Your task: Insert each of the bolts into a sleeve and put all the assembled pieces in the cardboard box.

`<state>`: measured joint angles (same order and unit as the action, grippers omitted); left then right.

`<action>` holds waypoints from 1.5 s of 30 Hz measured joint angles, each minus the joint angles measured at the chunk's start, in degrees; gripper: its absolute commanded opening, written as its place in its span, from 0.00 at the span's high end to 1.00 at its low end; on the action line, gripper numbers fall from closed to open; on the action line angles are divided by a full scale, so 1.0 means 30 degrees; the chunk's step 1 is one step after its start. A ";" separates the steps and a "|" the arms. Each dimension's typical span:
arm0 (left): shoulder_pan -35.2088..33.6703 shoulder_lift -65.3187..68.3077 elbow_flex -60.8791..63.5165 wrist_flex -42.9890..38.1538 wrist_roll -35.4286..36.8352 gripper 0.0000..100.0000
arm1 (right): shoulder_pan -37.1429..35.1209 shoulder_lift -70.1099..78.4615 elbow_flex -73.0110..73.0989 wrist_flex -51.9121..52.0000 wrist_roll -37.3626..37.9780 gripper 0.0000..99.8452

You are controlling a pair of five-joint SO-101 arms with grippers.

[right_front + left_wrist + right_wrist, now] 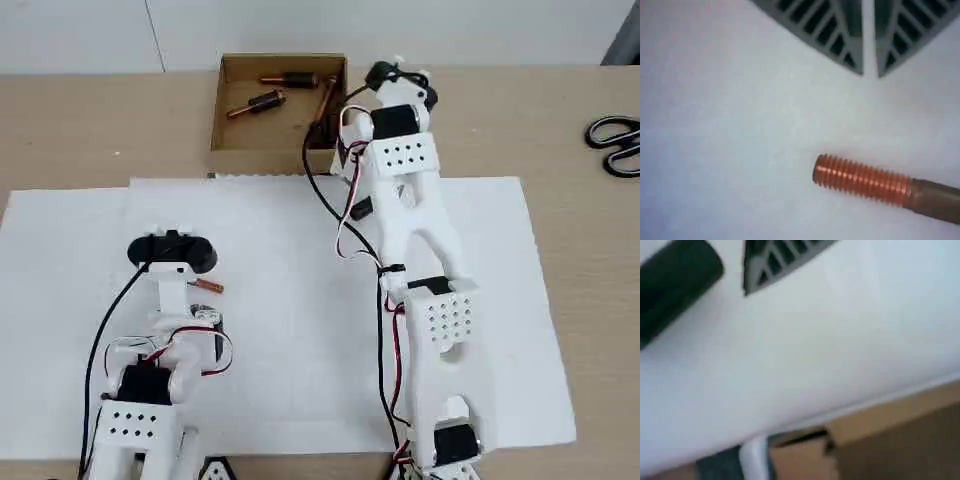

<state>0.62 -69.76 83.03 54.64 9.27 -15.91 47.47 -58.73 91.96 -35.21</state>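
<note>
The cardboard box (pixel 228 140) stands at the back of the table with two assembled bolt-and-sleeve pieces (pixel 256 102) lying in it. A third copper bolt (pixel 328 92) with a dark sleeve end runs along the box's right wall. My right gripper (pixel 326 135) is by a separate black sleeve on the paper, in front of the box. The right wrist view has a black sleeve (pixel 675 285) beside the gripper, above the white paper and the box edge (pixel 900 420). A loose copper bolt (pixel 207 286) (pixel 865 181) lies on the paper just by my left gripper (pixel 869 72), which is shut and empty.
A large white paper sheet (pixel 290 330) covers the table's middle under both arms. Scissors (pixel 615 143) lie at the far right edge. Black and red cables (pixel 350 225) trail beside the right arm.
</note>
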 measured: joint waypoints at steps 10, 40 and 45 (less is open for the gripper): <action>0.0000 0.0000 0.0000 0.0000 0.0000 0.99 | -0.0410 0.1289 -0.0147 -0.0205 0.0147 0.90; 0.0000 0.0000 0.0000 0.0000 0.0000 0.99 | 0.0322 0.2110 -0.0410 0.0615 -0.0147 0.83; 0.0000 0.0000 0.0000 0.0000 0.0000 0.99 | 0.0469 0.2432 -0.0410 0.0615 -0.0205 0.83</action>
<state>0.62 -69.76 83.03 54.64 9.27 -14.51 54.77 -59.96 93.80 -35.82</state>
